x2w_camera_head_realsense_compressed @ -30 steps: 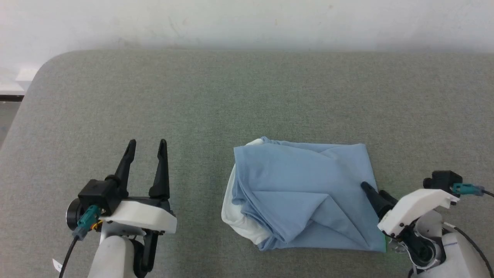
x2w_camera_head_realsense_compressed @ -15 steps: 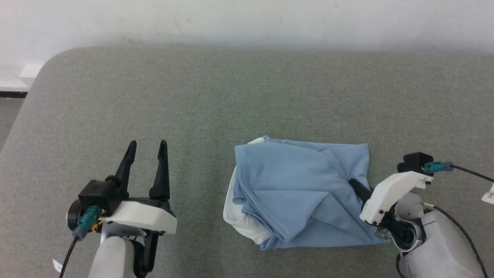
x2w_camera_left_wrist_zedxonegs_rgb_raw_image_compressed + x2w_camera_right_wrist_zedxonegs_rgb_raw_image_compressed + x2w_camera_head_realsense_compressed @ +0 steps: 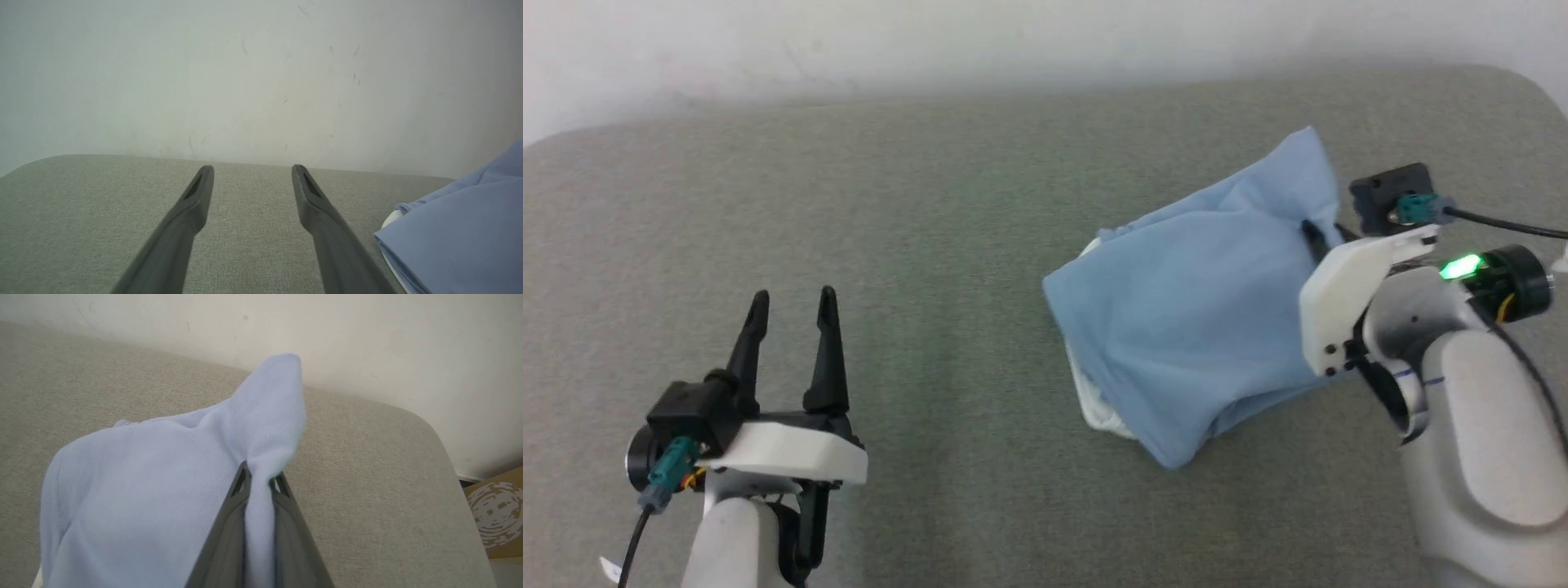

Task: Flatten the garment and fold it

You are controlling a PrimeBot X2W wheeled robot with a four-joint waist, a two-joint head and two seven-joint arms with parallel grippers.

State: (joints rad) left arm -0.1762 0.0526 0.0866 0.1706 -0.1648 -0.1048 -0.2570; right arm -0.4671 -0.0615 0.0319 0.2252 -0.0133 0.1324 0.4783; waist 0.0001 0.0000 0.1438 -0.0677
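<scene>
right gripper (image 3: 259, 478) clamps a corner of the garment (image 3: 1201, 327), half raised off the table (image 3: 931, 204); the thin pinch may slip, dropping it bunched.

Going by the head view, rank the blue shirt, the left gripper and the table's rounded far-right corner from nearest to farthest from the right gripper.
1. The blue shirt: pinched by the right gripper, jaws shut on one lifted corner.
2. The table's rounded far-right corner: just beyond it, to its right.
3. The left gripper: far across the table, near left, jaws open.
</scene>
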